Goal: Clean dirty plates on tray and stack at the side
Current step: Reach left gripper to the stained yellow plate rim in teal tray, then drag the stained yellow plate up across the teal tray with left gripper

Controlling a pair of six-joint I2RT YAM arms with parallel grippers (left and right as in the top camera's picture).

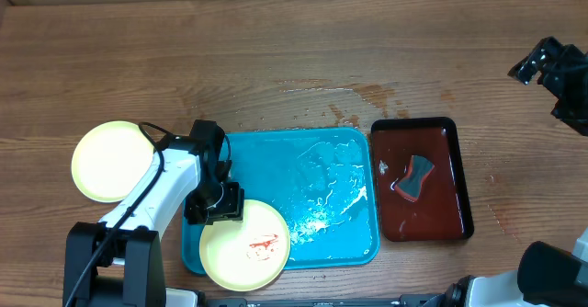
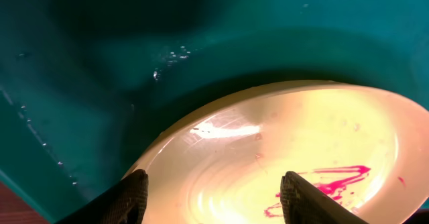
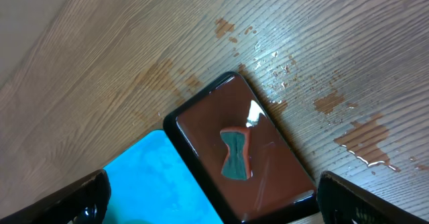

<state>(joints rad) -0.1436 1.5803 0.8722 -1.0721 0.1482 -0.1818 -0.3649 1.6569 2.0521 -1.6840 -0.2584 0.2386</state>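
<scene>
Left gripper (image 1: 213, 204) hangs spread over the smeared plate (image 1: 248, 247), gripping nothing; I judge it placed to take the rim. Right gripper (image 1: 549, 66), upper right, spread, empty. Tray (image 1: 322, 160), centre: water and that plate, lower left. Dark tray (image 1: 432, 220): sponge (image 1: 415, 176). Clean plate (image 1: 110, 160) sits left on the bench (image 1: 276, 50), apparently the stacking spot.

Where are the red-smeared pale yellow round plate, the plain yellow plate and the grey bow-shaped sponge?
Red-smeared pale yellow plate (image 1: 243, 247): overhead, bare centre.
Plain yellow plate (image 1: 108, 160): overhead, centre.
Grey bow-shaped sponge (image 1: 415, 178): overhead, middle.
</scene>
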